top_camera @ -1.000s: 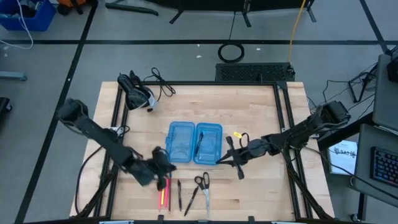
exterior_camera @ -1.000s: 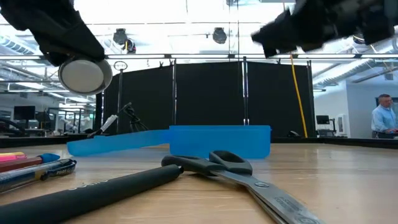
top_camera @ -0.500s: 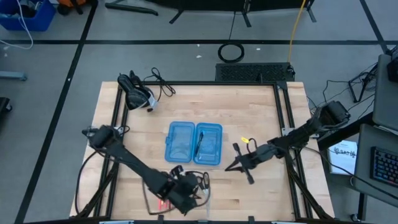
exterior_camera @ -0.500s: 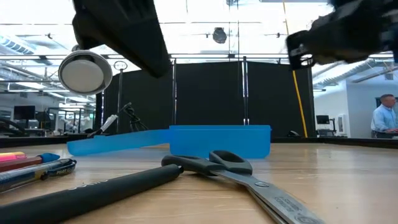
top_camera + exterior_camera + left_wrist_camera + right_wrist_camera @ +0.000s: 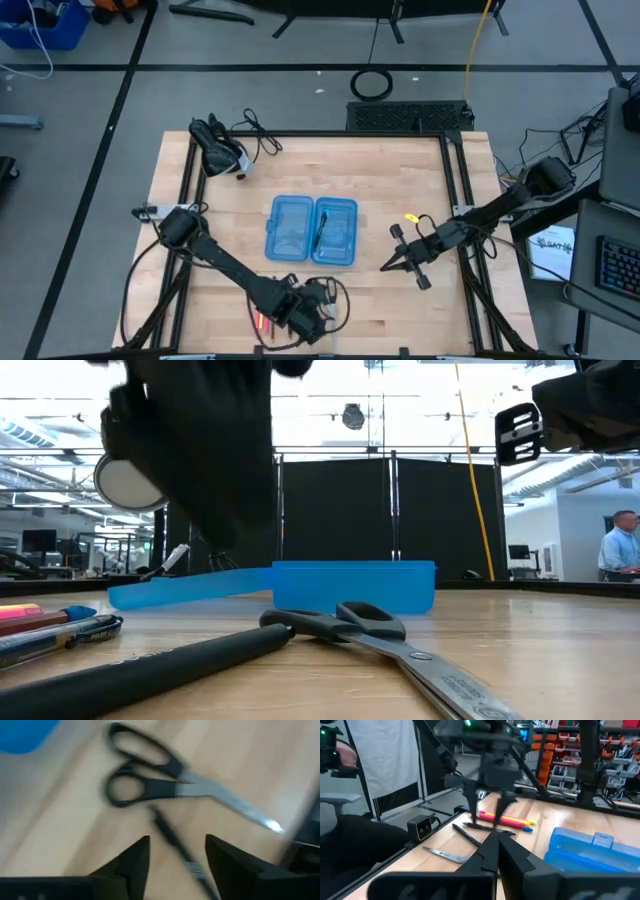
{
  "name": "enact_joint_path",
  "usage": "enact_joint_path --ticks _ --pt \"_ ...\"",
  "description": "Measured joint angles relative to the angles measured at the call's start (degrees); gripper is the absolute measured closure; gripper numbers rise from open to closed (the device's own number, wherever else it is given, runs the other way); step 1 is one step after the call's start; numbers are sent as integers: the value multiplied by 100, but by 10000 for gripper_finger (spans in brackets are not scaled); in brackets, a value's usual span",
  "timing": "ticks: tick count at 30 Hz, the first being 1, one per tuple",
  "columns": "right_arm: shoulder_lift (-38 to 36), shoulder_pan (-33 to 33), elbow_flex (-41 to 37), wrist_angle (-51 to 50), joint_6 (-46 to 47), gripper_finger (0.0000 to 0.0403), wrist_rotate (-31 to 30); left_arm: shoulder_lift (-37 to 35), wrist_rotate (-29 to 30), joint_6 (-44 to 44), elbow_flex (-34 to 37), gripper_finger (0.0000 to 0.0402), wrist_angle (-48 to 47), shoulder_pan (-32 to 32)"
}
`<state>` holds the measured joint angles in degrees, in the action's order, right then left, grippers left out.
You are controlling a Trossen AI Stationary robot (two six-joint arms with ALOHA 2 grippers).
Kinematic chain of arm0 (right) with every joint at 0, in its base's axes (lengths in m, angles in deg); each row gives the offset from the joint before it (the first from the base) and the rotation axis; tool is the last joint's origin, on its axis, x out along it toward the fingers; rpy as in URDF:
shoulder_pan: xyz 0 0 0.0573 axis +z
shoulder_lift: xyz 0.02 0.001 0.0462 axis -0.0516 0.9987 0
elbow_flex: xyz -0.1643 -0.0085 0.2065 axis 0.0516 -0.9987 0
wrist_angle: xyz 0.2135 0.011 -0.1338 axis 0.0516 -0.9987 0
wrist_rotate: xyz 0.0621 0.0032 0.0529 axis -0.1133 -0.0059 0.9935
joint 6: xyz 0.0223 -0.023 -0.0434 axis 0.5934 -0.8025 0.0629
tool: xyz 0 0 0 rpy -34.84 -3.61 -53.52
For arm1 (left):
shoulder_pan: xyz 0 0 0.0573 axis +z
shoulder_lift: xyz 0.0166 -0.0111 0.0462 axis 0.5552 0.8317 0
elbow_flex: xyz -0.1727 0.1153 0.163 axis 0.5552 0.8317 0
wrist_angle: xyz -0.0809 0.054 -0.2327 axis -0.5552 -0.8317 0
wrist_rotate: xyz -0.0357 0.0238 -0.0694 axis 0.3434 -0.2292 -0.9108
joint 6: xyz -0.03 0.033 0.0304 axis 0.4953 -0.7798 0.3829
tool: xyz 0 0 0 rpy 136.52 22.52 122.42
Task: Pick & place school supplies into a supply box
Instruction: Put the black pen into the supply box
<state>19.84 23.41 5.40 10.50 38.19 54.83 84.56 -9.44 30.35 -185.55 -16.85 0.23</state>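
High view: one blue box [image 5: 313, 231] lying open mid-table, one pen [image 5: 322, 231] inside.
Left gripper [image 5: 175, 851] hovering, fingers spread and empty, over one black pen [image 5: 176, 841] beside one scissors [image 5: 165, 775]; right gripper [image 5: 396, 260] idling closed, empty.

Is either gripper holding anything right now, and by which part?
Nothing is held. The left gripper is open above the black pen beside the scissors; the right gripper is shut and empty.

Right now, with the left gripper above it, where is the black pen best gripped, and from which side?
Probably mid-barrel, from straight above. The black pen lies flat on the table beside the scissors, and the left gripper hangs over it, open, one finger to each side, so closing across the thin barrel should hold it.
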Motion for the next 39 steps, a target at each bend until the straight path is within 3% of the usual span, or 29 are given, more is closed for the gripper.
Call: enact_joint_path --ticks 9,19,27,39 --pt "-71 -2 -18 2 -101 403 1 448 -645 -227 3 179 107 278" --pt "-69 -2 -18 -2 -232 403 -5 535 -698 -110 -7 180 33 298" --pt "-69 -2 -18 -6 -314 403 -11 933 -707 205 -58 248 -473 208" --pt "-69 -2 -18 -46 -295 403 -2 945 -696 760 -55 341 -586 137"
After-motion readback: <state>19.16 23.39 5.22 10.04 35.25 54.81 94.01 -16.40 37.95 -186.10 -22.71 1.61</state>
